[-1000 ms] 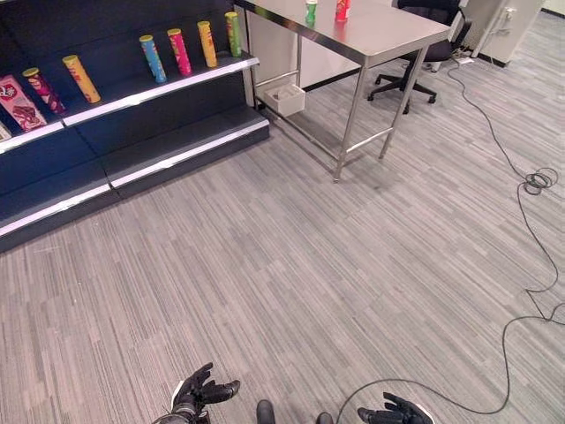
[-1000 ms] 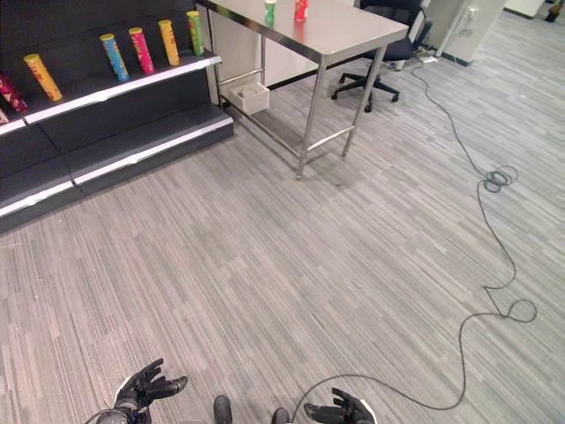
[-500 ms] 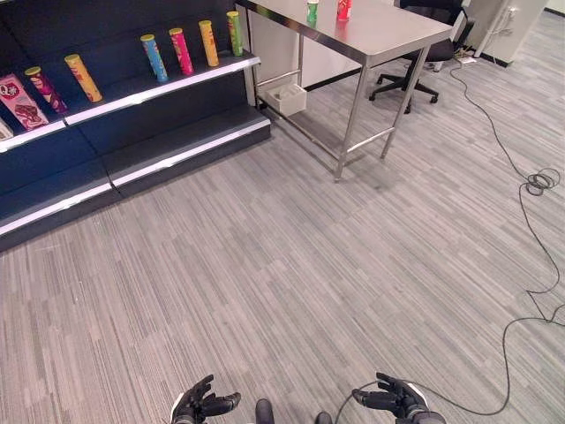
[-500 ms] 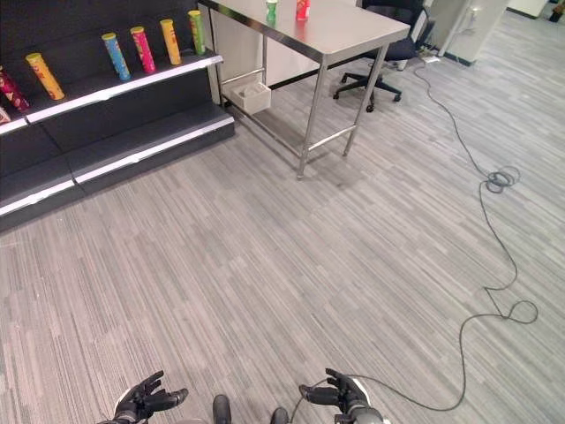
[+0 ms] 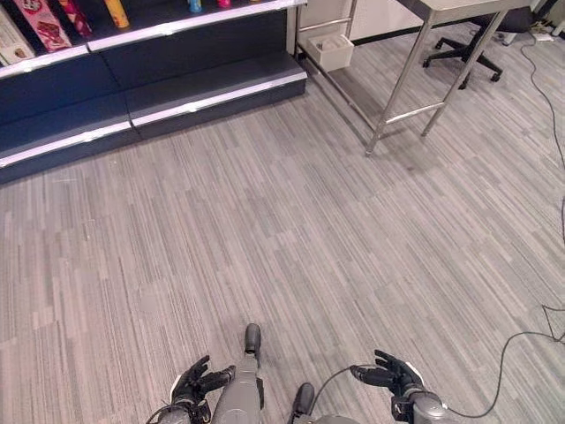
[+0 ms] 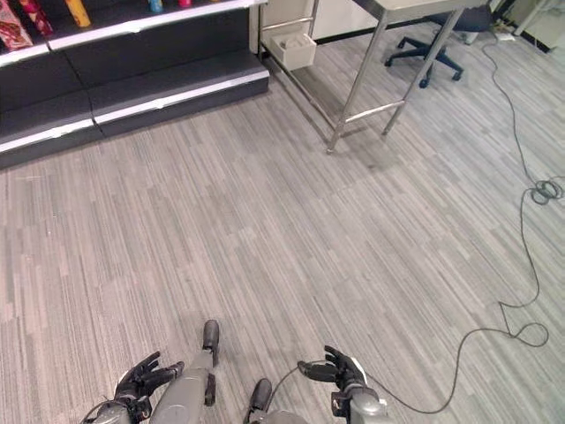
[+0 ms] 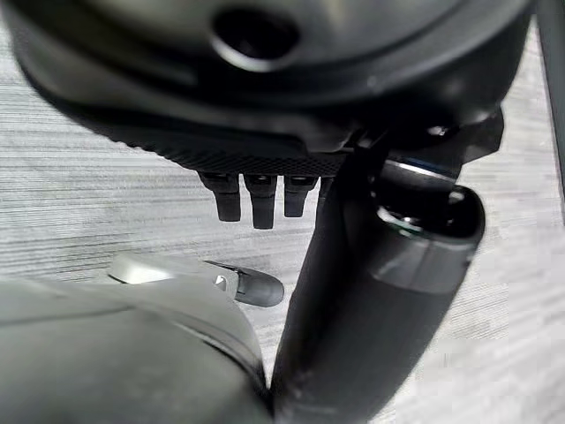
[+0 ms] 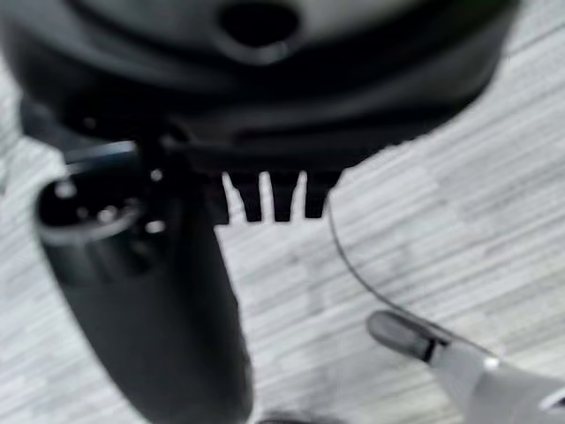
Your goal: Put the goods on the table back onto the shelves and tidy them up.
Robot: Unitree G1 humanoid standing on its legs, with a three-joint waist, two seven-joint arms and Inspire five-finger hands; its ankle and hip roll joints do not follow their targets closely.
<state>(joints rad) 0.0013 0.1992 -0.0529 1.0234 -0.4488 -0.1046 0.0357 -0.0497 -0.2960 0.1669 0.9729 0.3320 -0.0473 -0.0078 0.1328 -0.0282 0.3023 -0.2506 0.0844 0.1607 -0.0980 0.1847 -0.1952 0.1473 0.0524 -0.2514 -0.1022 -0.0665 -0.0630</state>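
The robot is looking down at a grey striped floor. Its left hand is hanging low near the bottom of the view, and its fingers are spread out and relaxed, holding nothing. Its right hand is hanging low on the other side, and its fingers are loose and open too, with nothing in them. Both hands are well apart from the shelves and from the surface. Far ahead on the left, dark shelves are standing against the wall, with shiny strips along their front edges. On the upper shelf, a pink packet is leaning, with a dark red tube just beside it and a yellow tube a little further along. The tops of these goods are cut off by the edge of the view. To the right of the shelves, the metal surface is standing on thin silver legs, and its top is cut off by the edge of the view, so I cannot tell what is lying on it. A small white box is sitting low between the shelves and the metal legs. A black office chair on wheels is standing behind the surface.
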